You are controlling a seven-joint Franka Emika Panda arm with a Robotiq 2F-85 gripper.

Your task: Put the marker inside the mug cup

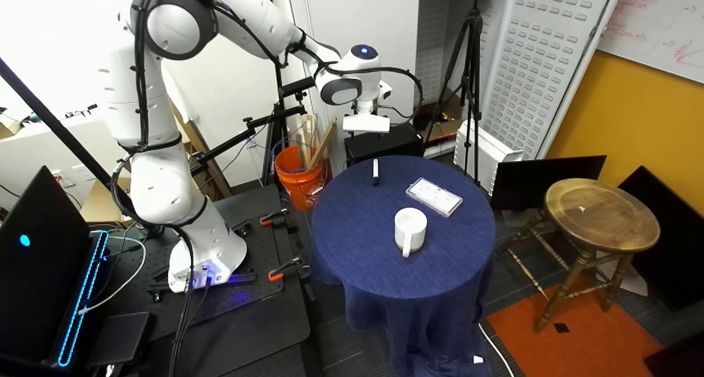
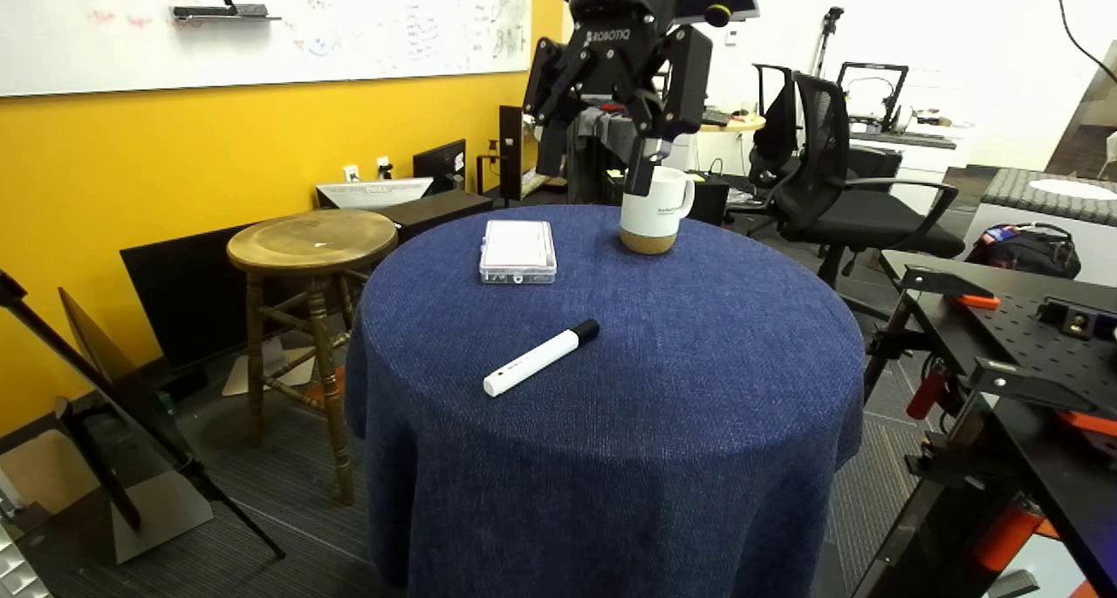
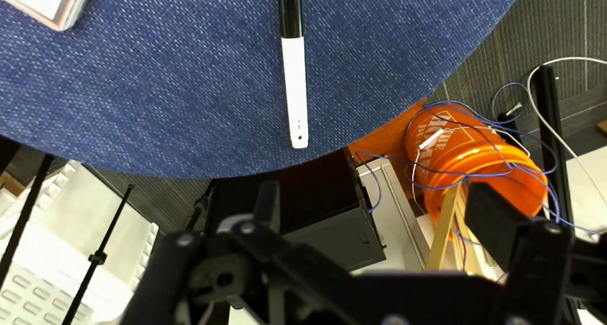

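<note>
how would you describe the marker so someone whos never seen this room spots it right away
Find the round table draped in dark blue cloth. Near its rim, on the side by the orange bucket, lies the marker. Unlike the flat case and the upright mug, it is a slim white stick, black at the end away from the rim.

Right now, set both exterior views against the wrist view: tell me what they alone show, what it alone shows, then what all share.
Only the two exterior views: the white mug, the wooden stool and the whiteboard.
Only the wrist view: readable lettering, "HOME", on the orange bucket.
All share: the marker lying on the blue tablecloth, and the flat clear-edged case, of which the wrist view catches just a corner.
</note>
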